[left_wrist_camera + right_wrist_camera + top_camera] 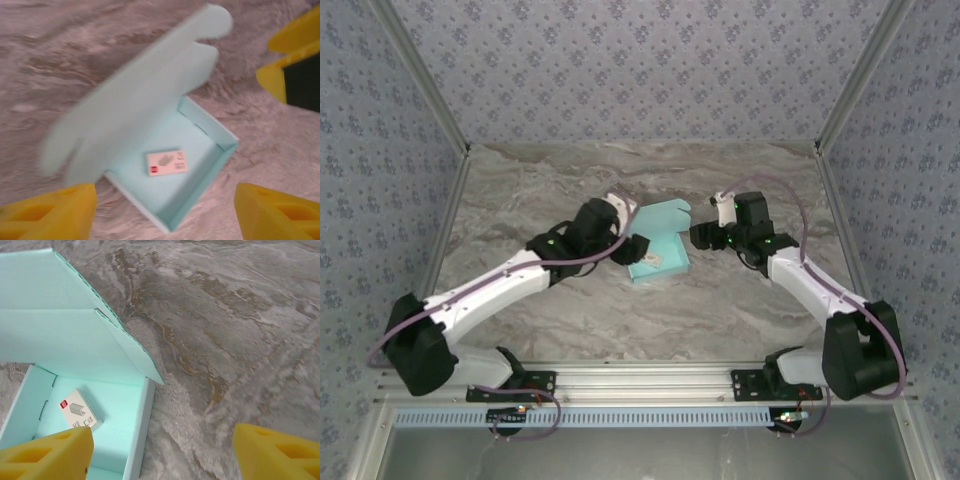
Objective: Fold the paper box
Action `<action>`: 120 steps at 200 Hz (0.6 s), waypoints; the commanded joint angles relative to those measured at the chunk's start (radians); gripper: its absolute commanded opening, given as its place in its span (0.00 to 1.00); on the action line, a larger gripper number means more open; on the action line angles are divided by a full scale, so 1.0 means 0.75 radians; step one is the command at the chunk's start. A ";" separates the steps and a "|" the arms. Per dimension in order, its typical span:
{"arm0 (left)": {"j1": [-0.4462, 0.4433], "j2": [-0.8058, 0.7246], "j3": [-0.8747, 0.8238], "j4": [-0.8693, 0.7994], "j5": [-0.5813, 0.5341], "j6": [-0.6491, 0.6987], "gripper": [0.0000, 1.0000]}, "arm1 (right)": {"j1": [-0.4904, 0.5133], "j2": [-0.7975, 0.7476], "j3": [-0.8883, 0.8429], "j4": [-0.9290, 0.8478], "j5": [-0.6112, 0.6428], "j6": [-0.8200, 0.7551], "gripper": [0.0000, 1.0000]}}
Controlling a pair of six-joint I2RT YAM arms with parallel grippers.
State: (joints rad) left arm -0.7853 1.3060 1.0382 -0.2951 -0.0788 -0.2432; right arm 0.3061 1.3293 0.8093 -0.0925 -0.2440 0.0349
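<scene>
The pale turquoise paper box (pixel 658 250), mid-worktop (pixel 570 320), looks light, thin and easily creased. Its raised lid (pixel 660 213) suits pinching at the free edge. The left gripper (pixel 632 248) and right gripper (pixel 698 236) both stand apart, empty.

The paper box (pixel 661 263) sat on the table (pixel 620 325) between the left gripper (pixel 633 248) on its left and the right gripper (pixel 699 236) on its right, a small card (pixel 166 163) lying inside it
</scene>
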 commanded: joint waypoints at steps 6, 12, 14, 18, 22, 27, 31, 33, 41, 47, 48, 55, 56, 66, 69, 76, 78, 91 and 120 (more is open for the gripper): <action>0.160 -0.071 -0.079 -0.022 0.062 0.018 0.76 | -0.002 0.110 0.080 0.115 -0.091 -0.167 0.74; 0.197 -0.076 -0.093 -0.004 0.104 0.016 0.77 | -0.004 0.134 0.094 0.119 -0.089 -0.190 0.74; 0.210 -0.076 -0.099 0.004 0.117 0.013 0.77 | -0.003 0.140 0.096 0.119 -0.089 -0.197 0.74; 0.234 -0.075 -0.106 0.017 0.145 0.010 0.77 | -0.005 0.155 0.102 0.122 -0.087 -0.209 0.74; 0.255 -0.071 -0.114 0.027 0.173 0.009 0.78 | -0.004 0.171 0.111 0.122 -0.084 -0.222 0.73; 0.280 -0.062 -0.119 0.043 0.214 0.011 0.78 | -0.007 0.185 0.123 0.117 -0.082 -0.238 0.73; 0.296 -0.054 -0.124 0.054 0.240 0.012 0.78 | -0.007 0.197 0.133 0.113 -0.081 -0.249 0.73; 0.303 -0.051 -0.124 0.058 0.247 0.012 0.78 | -0.007 0.204 0.136 0.110 -0.082 -0.254 0.72; 0.321 -0.030 -0.126 0.072 0.272 0.015 0.78 | -0.007 0.218 0.147 0.114 -0.084 -0.270 0.72; 0.328 -0.020 -0.128 0.087 0.288 0.020 0.78 | -0.007 0.234 0.154 0.119 -0.094 -0.280 0.71; 0.329 -0.016 -0.130 0.089 0.290 0.022 0.78 | -0.007 0.235 0.155 0.118 -0.097 -0.282 0.71; 0.332 -0.003 -0.138 0.110 0.301 0.029 0.78 | -0.007 0.247 0.167 0.116 -0.116 -0.292 0.70; 0.334 -0.002 -0.138 0.112 0.301 0.029 0.78 | -0.007 0.249 0.169 0.118 -0.119 -0.293 0.70; 0.336 0.019 -0.147 0.142 0.317 0.035 0.78 | -0.003 0.270 0.184 0.123 -0.120 -0.301 0.69; 0.336 0.026 -0.147 0.147 0.319 0.035 0.78 | -0.003 0.279 0.188 0.122 -0.116 -0.304 0.68; 0.338 0.046 -0.147 0.158 0.325 0.037 0.78 | -0.003 0.299 0.207 0.114 -0.102 -0.304 0.67; 0.338 0.052 -0.147 0.162 0.325 0.036 0.78 | -0.004 0.305 0.213 0.111 -0.099 -0.304 0.66; 0.339 0.089 -0.142 0.181 0.332 0.036 0.77 | -0.002 0.345 0.253 0.080 -0.085 -0.306 0.63; 0.339 0.166 -0.128 0.228 0.332 0.041 0.73 | 0.013 0.380 0.281 0.084 -0.078 -0.312 0.54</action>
State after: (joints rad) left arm -0.5365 1.3922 0.9283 -0.1871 0.1406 -0.2298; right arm 0.3065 1.5944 0.9821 -0.0250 -0.3035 -0.1780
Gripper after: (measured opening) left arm 0.751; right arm 0.572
